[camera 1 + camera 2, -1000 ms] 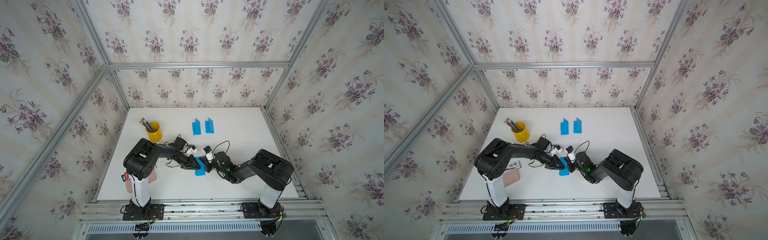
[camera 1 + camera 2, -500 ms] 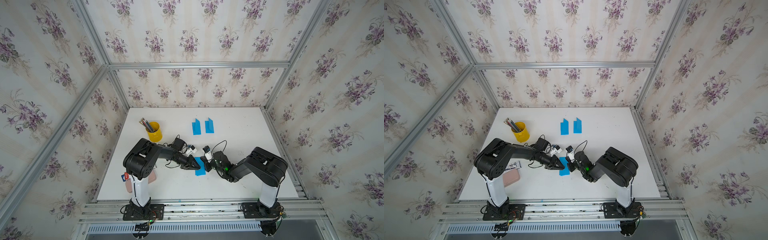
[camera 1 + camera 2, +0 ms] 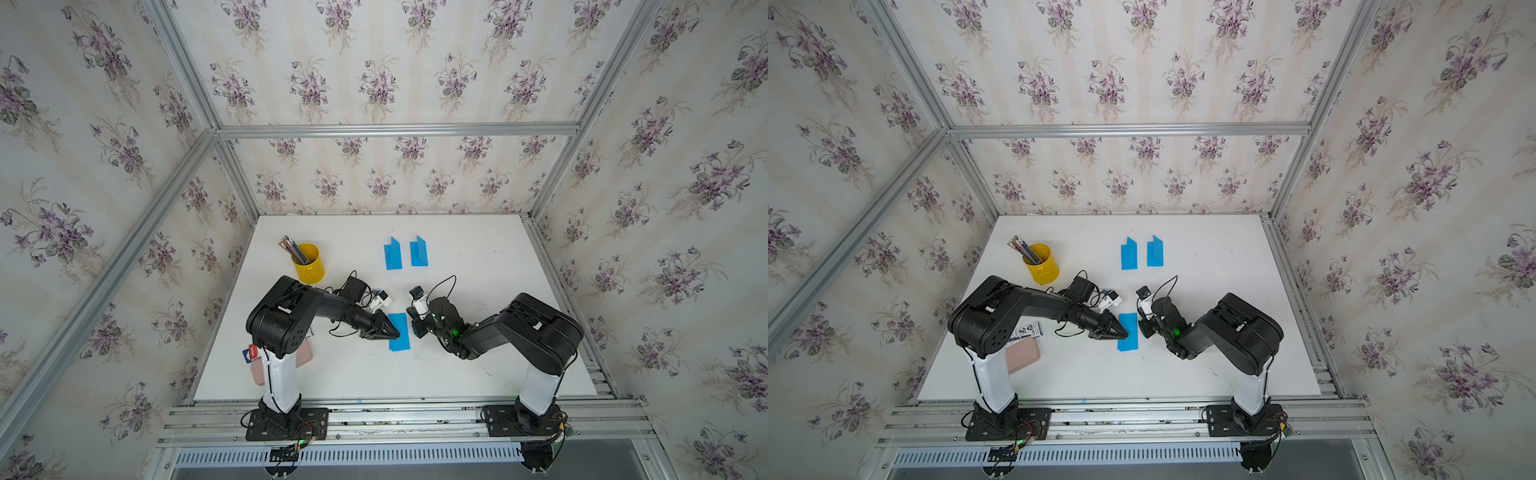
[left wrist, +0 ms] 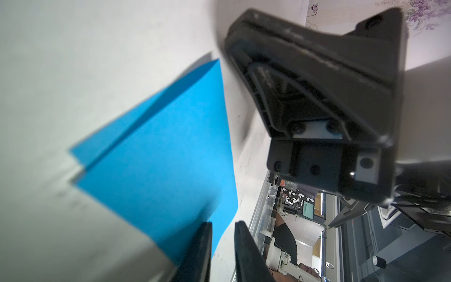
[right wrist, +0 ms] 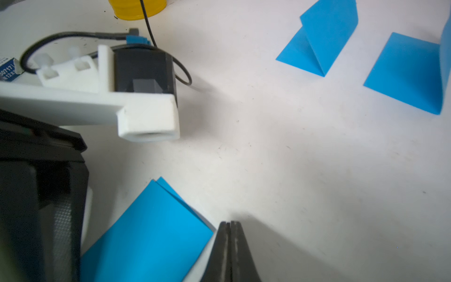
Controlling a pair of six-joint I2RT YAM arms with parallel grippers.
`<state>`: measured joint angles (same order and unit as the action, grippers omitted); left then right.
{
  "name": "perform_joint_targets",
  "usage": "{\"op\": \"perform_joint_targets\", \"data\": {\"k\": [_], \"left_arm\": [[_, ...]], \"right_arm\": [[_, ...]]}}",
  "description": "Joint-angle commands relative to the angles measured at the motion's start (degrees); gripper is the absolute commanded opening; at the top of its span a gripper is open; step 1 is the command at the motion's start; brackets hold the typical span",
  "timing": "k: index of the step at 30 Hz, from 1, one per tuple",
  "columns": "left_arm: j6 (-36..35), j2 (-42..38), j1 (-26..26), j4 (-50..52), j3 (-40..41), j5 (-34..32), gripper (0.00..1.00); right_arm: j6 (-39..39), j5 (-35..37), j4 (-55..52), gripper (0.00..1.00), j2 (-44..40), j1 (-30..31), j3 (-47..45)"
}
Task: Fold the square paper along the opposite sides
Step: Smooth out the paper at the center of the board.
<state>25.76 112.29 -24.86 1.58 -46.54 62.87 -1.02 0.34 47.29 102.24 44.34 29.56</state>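
Nothing lying on the table (image 3: 478, 257) has shifted in the last second. The pink case (image 3: 1022, 354) by the front rail, the blue paper (image 3: 402, 340) mid-table, the yellow cup (image 3: 309, 266) of pencils behind it and the pair of folded blue sheets (image 3: 392, 255) furthest back all sit where they did. Only the right arm (image 3: 540, 332) has stirred: its elbow leaned inward half a second ago and has eased partway back. The left arm (image 3: 291, 316) looks unmoved.

Both top views show the left gripper (image 3: 395, 332) low over the paper's left edge and the right gripper (image 3: 415, 328) just off its right edge, but not how the jaws stand. The left wrist view does. The fingers (image 4: 203, 244) there stand slightly apart, with blue showing in the narrow gap, and I can't tell whether they touch the sheet. The right wrist view shows the right gripper's jaws pressed together on nothing, their tip just beside the paper. It also shows the paper's two layers slightly out of line at one corner.

The paper lies flat between the grippers as a narrow folded strip. Its long axis runs from the front rail toward the back wall, with the short ends near and far. The far pair lie the same way, each with one flap raised.
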Motion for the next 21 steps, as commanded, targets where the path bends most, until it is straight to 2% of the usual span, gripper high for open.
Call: {"op": "perform_joint_targets", "data": {"k": [1, 12, 21], "left_arm": [[1.9, 2.3, 1.1, 11.0, 0.9, -30.8, 0.26], [3.7, 2.2, 3.1, 10.2, -0.5, -31.3, 0.26], [3.8, 2.5, 4.0, 9.8, -0.1, -31.2, 0.26]], "right_arm": [[1.1, -1.7, -2.6, 0.00, -3.9, 0.4, -0.1], [1.0, 0.7, 0.3, 0.00, -3.9, 10.3, -5.1], [1.7, 2.5, -5.5, 0.00, -1.9, 12.5, -5.5]]}}
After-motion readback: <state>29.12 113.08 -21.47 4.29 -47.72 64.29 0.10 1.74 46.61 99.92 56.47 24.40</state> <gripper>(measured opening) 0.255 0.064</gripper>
